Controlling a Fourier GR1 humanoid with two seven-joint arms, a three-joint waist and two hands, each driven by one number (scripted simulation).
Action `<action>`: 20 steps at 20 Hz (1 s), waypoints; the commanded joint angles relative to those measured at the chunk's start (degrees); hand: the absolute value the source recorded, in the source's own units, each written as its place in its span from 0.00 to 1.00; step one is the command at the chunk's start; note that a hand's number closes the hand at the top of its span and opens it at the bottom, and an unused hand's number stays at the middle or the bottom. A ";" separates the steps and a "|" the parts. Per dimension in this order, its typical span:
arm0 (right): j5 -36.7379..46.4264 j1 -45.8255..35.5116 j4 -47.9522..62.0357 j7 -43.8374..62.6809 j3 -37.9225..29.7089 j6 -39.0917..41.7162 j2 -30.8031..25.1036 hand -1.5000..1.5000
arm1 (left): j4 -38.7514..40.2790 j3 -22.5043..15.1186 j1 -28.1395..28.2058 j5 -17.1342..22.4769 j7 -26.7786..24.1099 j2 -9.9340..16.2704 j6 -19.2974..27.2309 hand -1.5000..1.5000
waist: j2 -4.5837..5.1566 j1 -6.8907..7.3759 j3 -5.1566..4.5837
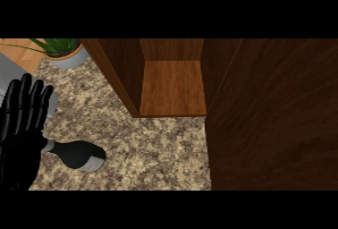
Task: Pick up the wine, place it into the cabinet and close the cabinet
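Note:
The wine bottle (80, 155) is dark with a grey base and stands upright on the speckled counter (152, 152), seen from above, its neck towards the view's left. My left hand (21, 129) stands at the view's left edge, fingers straight and up, open, its palm just left of the bottle's neck and covering the neck's tip. The wooden cabinet (173, 87) stands open at the upper middle, its shelf bare. Its door (274, 116) is swung out and fills the right side. My right hand does not show.
A potted plant (65, 53) in a pale pot stands at the back left, beside the cabinet's left wall. A grey surface (16, 74) lies along the left edge behind my hand.

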 commanded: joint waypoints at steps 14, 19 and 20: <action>-17.15 8.12 -14.13 14.82 5.68 12.85 -5.26 0.00 | -8.32 -22.20 -0.75 -5.35 14.77 -3.84 31.58 0.00 | 0.14 0.83 -0.01; -22.87 6.48 -17.72 20.54 0.39 12.37 -7.51 0.00 | -10.26 -28.14 -5.33 -13.58 22.53 -3.84 37.99 0.00 | 0.15 0.92 0.00; -21.80 8.59 -19.56 20.95 2.36 12.09 -6.75 0.00 | -9.62 -33.13 -5.84 -17.66 23.10 -3.84 41.95 0.00 | 0.09 0.82 0.02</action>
